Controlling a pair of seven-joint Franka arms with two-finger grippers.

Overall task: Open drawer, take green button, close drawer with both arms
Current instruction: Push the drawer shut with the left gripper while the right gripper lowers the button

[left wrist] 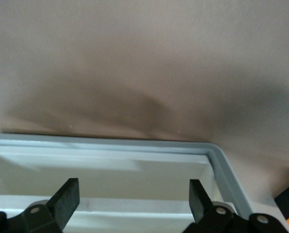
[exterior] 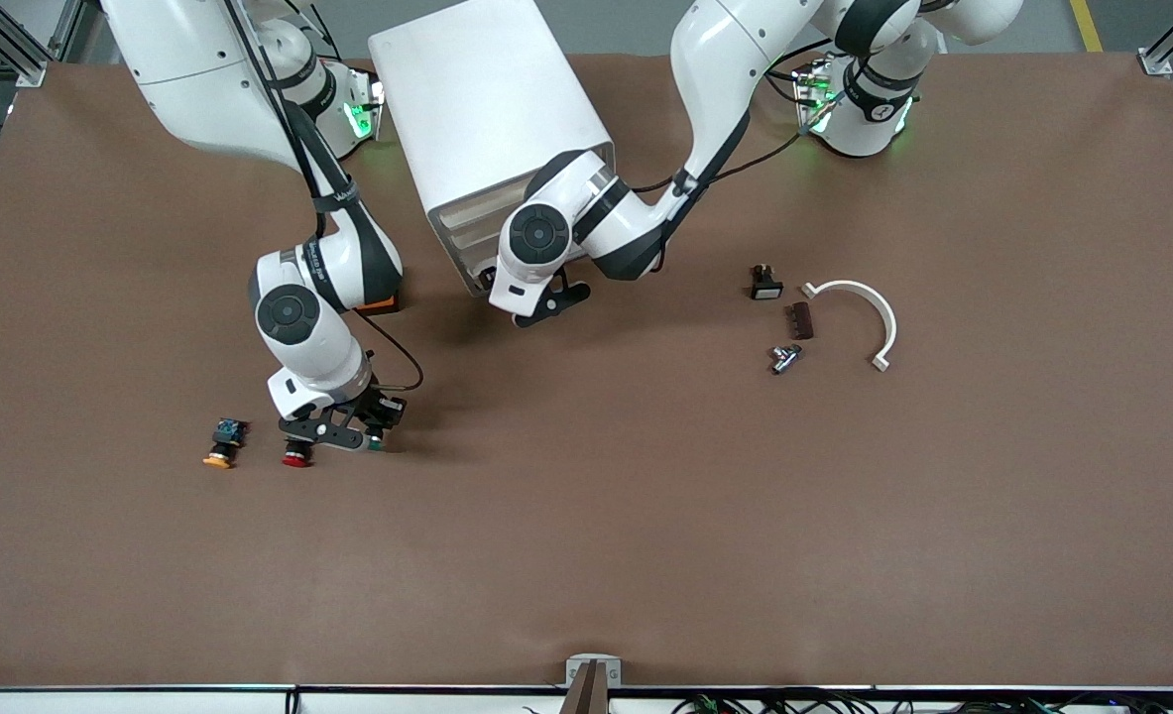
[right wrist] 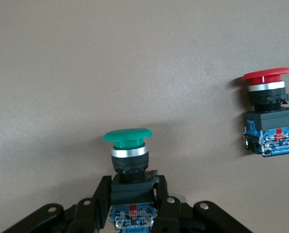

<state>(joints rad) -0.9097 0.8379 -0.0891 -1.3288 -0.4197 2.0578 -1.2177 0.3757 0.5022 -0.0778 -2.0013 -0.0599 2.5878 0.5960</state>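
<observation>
Right gripper (right wrist: pixel 132 194) pinches green button (right wrist: pixel 128 137) low over table (exterior: pixel 645 516), beside red button (right wrist: pixel 266 76). Left gripper (left wrist: pixel 135 199), fingers spread, at open drawer (left wrist: pixel 217 160). Next likely: release button, push drawer shut.

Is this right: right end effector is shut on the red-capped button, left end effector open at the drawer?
Not quite. The right end effector is shut on the green-capped button; the red-capped button lies free beside it, as the right wrist view shows. The left end effector is open at the drawer.
</observation>
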